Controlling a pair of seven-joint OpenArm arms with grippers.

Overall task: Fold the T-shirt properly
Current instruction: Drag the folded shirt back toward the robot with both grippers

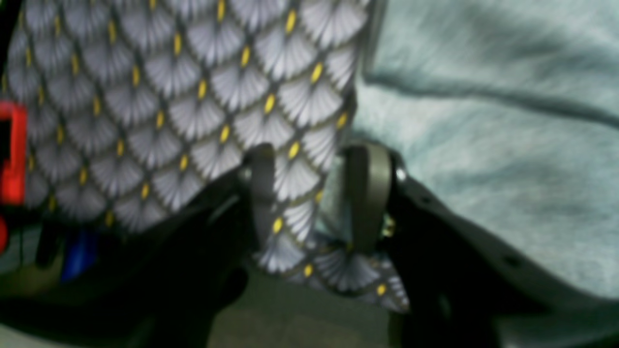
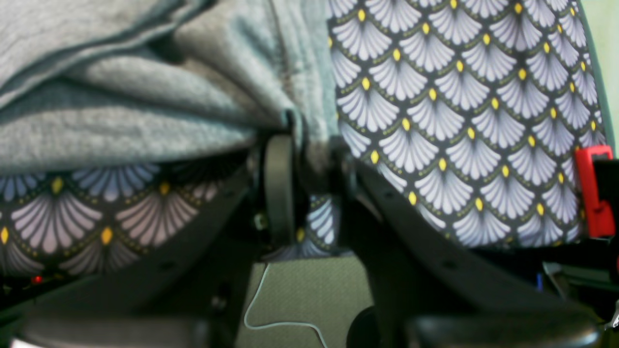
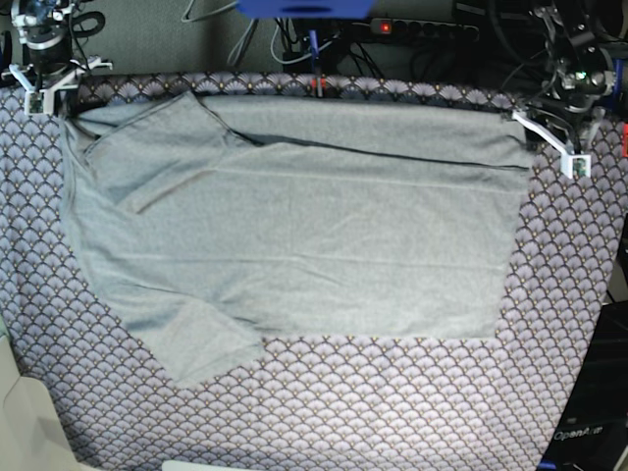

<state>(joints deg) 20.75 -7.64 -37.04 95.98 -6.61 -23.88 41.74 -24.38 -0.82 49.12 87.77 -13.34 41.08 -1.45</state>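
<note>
The light grey T-shirt (image 3: 294, 235) lies spread sideways on the table, its neck end at the left and its hem at the right, with a folded band along its far edge. My right gripper (image 3: 47, 86) is at the far left corner. In the right wrist view it (image 2: 312, 183) is part open at bunched shirt fabric (image 2: 121, 111), whose folds run up to the jaws. My left gripper (image 3: 559, 142) is at the far right corner. In the left wrist view it (image 1: 314, 193) stands open, with patterned cloth and a sliver of the shirt's edge (image 1: 483, 145) between its fingers (image 1: 370, 193).
The purple-grey scallop-patterned cloth (image 3: 392, 402) covers the whole table under the shirt. Red clamps (image 1: 12, 154) (image 2: 592, 193) sit at the cloth's far edge. Cables and a power strip (image 3: 422, 27) lie behind the table, and a blue object (image 3: 304, 8) is at the top centre.
</note>
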